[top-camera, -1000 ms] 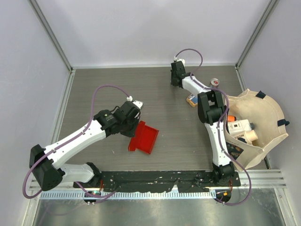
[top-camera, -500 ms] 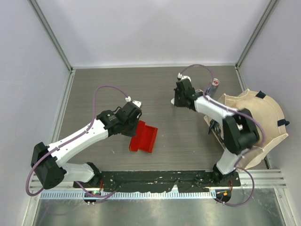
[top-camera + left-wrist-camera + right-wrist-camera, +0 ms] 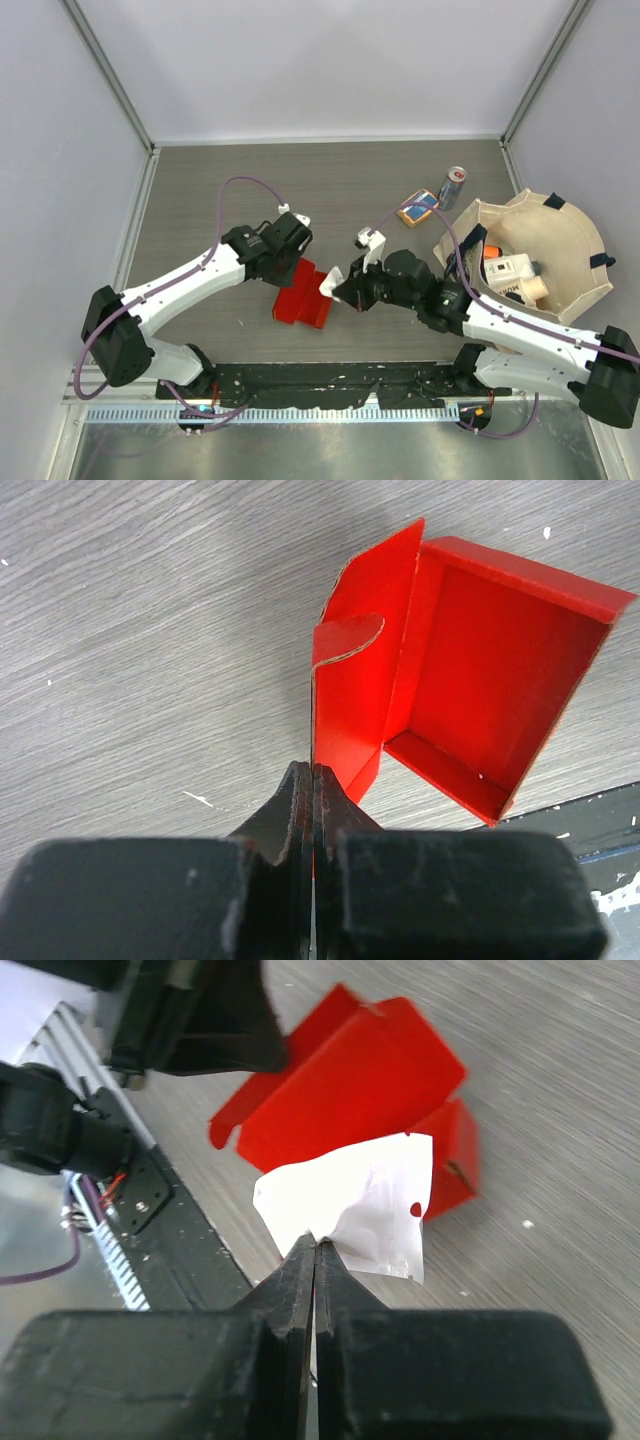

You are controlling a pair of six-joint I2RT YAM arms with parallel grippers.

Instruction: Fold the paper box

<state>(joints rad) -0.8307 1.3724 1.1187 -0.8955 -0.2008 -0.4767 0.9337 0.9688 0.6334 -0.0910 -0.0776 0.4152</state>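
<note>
The red paper box point(image 3: 306, 297) lies open on the grey table near the front centre. My left gripper point(image 3: 289, 264) is shut on its upright side flap point(image 3: 345, 695); the box's open tray point(image 3: 490, 670) shows to the right of my left gripper point(image 3: 313, 780). My right gripper point(image 3: 343, 289) is shut on a white plastic packet point(image 3: 331, 282) and holds it right beside the box's right edge. In the right wrist view the packet point(image 3: 365, 1200) hangs from my right gripper point(image 3: 315, 1245), in front of the red box point(image 3: 350, 1085).
A drink can point(image 3: 452, 186) and a small blue-and-orange box point(image 3: 417, 207) lie at the back right. A cream fabric bag point(image 3: 575, 235) with several items sits at the right. The black base rail point(image 3: 340, 378) runs along the near edge.
My right arm swung from the back of the table down to the front centre and now holds the white packet beside the box. My left gripper shifted slightly right, still on the flap.
</note>
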